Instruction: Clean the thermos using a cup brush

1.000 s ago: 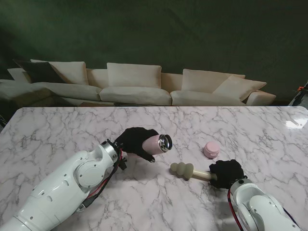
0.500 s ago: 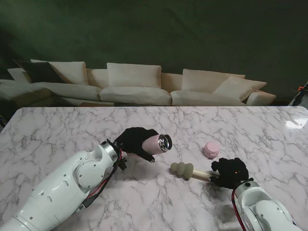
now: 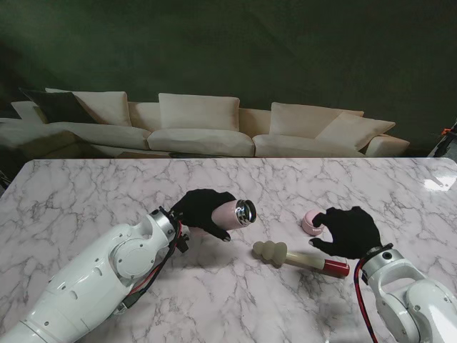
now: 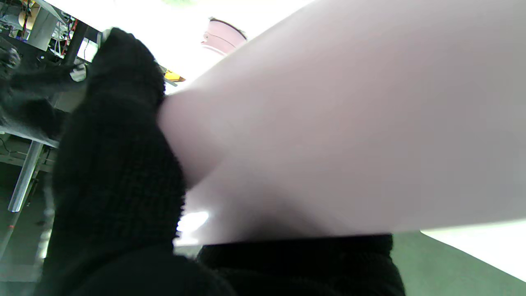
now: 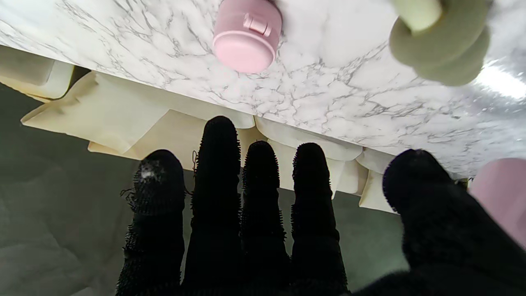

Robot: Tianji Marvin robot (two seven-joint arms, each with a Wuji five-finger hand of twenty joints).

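Observation:
My left hand (image 3: pixel 200 209) is shut on the pink thermos (image 3: pixel 233 213), held tilted above the table with its open steel mouth pointing right. The thermos body (image 4: pixel 349 123) fills the left wrist view beside a black-gloved finger (image 4: pixel 115 156). The cup brush (image 3: pixel 296 257) lies flat on the marble, its cream sponge head toward the thermos and its red handle end toward me on the right. My right hand (image 3: pixel 348 231) hovers open just beyond the handle, touching nothing. In the right wrist view its fingers (image 5: pixel 218 197) are spread, with the sponge head (image 5: pixel 444 45) on the table.
The thermos's pink lid (image 3: pixel 313 222) sits on the marble table (image 3: pixel 86 193) right next to my right hand's fingers; the same lid (image 5: pixel 246 35) shows in the right wrist view. A cream sofa (image 3: pixel 207 128) stands beyond the table's far edge.
My right hand has let go of the brush handle, opened, and lifted away toward the pink lid. The brush now lies free with its red handle end showing. The left hand held still.

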